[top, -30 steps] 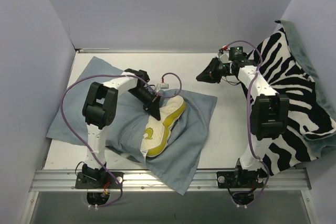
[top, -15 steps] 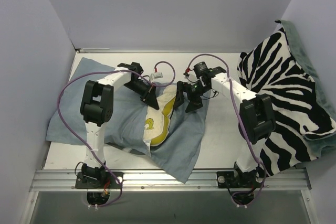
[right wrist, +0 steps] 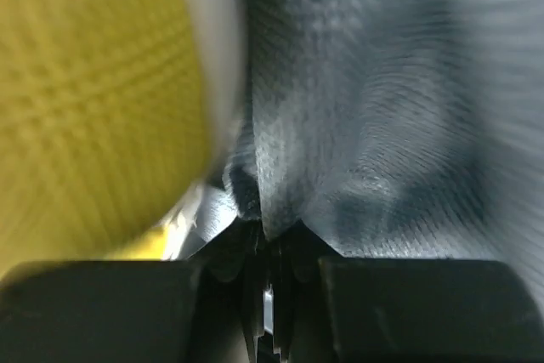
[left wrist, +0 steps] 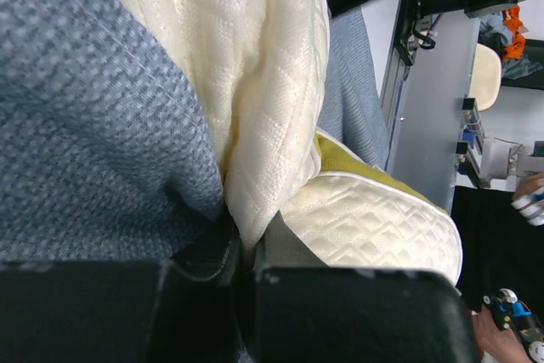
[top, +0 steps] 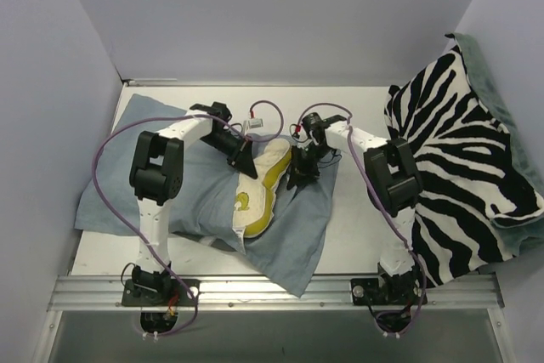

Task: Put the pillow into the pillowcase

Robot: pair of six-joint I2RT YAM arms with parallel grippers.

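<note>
Landmark for this report: the pillow (top: 262, 193). It lies lengthwise on the white table (top: 365, 218), between my two arms, cream knit face up. Its yellow edge band faces my right side.

The pillowcase (top: 200, 184): blue-grey fabric spreads out from under the pillow to both sides. On my left side it laps over the pillow's long edge. How much of the pillow sits inside I cannot tell.

My left gripper (top: 244, 161): at the pillow's left side. The jaws are clamped tight on a fold of the cream knit. In the left wrist view pillowcase fabric presses against that pinch on one side.

My right gripper (top: 303, 172): just beside the pillow's far right corner, down on the pillowcase. The right wrist view shows the jaws pinched together on a ridge of blue-grey fabric. The yellow band sits blurred close by in that view.

The zebra-striped cloth (top: 459, 159): draped well to the right of the pillow, apart from both grippers.
</note>
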